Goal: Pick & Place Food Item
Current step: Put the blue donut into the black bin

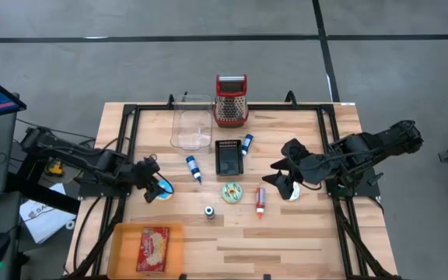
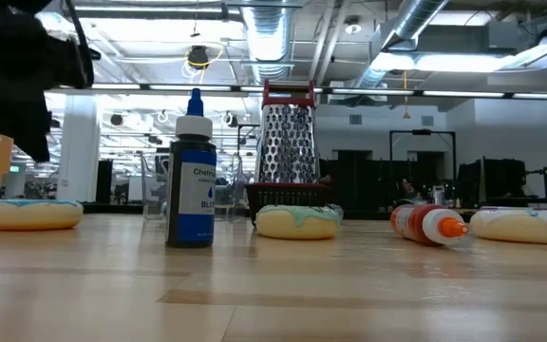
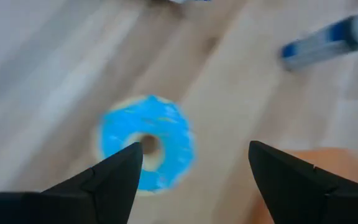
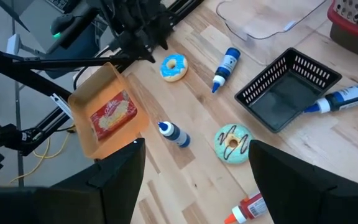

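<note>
A blue-iced donut (image 1: 164, 189) lies flat on the wooden table (image 1: 302, 233); it also shows in the left wrist view (image 3: 146, 149) and the low view (image 2: 34, 214). My left gripper (image 1: 155, 185) hangs open just above it (image 3: 194, 155), the donut under its one finger, and I see no touch. A green-iced donut (image 1: 232, 192) lies mid-table. A pale donut (image 2: 523, 224) lies at the right, partly hidden under my right arm. My right gripper (image 4: 194, 149) stands open, raised over the table's right part (image 1: 280, 175).
An orange tray (image 1: 123, 250) with a red packet (image 1: 154, 247) sits at the near left. There are also a black basket (image 1: 228, 156), a clear tub (image 1: 191, 121), a red-framed grater (image 1: 230, 99), blue bottles (image 1: 194, 168) (image 1: 246, 144) (image 1: 209, 211) and a red bottle (image 1: 260, 201).
</note>
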